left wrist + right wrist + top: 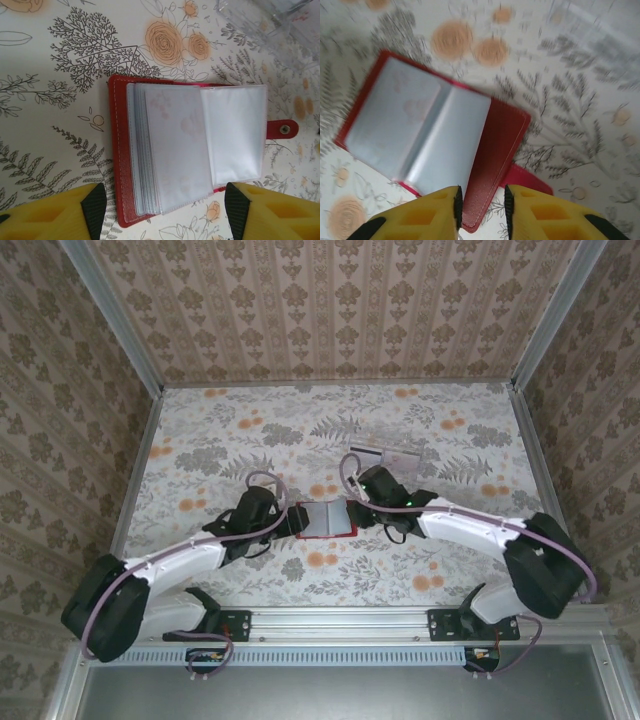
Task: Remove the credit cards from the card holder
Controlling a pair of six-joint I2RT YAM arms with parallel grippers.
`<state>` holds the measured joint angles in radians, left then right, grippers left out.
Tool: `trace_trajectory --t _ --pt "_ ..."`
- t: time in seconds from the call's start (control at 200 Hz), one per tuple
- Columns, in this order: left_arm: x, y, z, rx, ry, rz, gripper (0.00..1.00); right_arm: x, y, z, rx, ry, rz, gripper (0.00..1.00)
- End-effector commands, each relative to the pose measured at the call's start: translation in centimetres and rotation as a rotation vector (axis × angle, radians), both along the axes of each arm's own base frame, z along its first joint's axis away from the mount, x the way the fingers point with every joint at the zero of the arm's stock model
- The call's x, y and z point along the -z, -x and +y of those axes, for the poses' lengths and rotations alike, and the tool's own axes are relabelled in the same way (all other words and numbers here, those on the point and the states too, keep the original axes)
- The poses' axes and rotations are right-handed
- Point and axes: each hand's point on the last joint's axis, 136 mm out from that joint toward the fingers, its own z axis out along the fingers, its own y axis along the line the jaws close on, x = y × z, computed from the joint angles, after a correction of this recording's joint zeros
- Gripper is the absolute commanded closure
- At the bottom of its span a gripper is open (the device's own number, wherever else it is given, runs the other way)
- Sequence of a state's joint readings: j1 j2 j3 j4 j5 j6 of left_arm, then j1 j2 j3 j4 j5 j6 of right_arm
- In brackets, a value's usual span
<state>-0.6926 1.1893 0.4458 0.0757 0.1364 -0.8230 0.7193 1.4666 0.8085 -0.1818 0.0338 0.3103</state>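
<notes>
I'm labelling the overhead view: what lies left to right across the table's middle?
Left arm's end effector → open red folding card holder with grey-blue pockets → right arm's end effector. The pale flat cards behind share the right end effector's span, so they are left out.

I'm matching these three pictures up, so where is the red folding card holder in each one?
Top external: the red folding card holder lies open, just below mid-picture.
Left wrist: holder at centre, clear sleeves up, red cover at its left.
Right wrist: holder left of centre, tilted, blurred.
Shared landmark: its small red closing tab, far right in left wrist, lower right in right wrist.
</notes>
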Motion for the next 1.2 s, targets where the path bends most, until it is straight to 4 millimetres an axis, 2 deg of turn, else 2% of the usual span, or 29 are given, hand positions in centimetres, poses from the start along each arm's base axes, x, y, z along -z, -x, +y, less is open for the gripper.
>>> trace_trajectory --t 0.0,0.085,0.255,0.41,0.555,1.04,1.195 --pt "-1.2 -1.1 -1.4 0.006 0.040 -0.014 0.33 1.0 -0.8 0.7 0.038 0.011 0.027 0.68" --pt "-1.0 -1.3 -1.7 0.006 0.034 -0.004 0.35 2.4 -0.9 0.7 0.049 0.038 0.057 0.67" --pt "-0.4 -1.4 -2.1 0.015 0.031 0.014 0.37 3.7 -0.9 0.7 0.056 0.045 0.075 0.65" --pt "0.0 -1.7 -2.9 0.034 0.045 0.026 0.47 5.0 -0.6 0.9 0.058 0.048 0.107 0.68" --pt "0.5 -1.9 -3.3 0.044 0.045 0.036 0.52 5.9 -0.1 1.1 0.053 0.050 0.132 0.70" --pt "2.5 -1.8 -2.7 0.024 -0.050 0.062 0.54 6.1 0.3 1.6 0.053 0.035 0.147 0.71" --pt "2.6 -1.6 -3.4 0.049 -0.050 0.067 0.54 6.1 0.3 1.7 0.054 0.032 0.148 0.71"
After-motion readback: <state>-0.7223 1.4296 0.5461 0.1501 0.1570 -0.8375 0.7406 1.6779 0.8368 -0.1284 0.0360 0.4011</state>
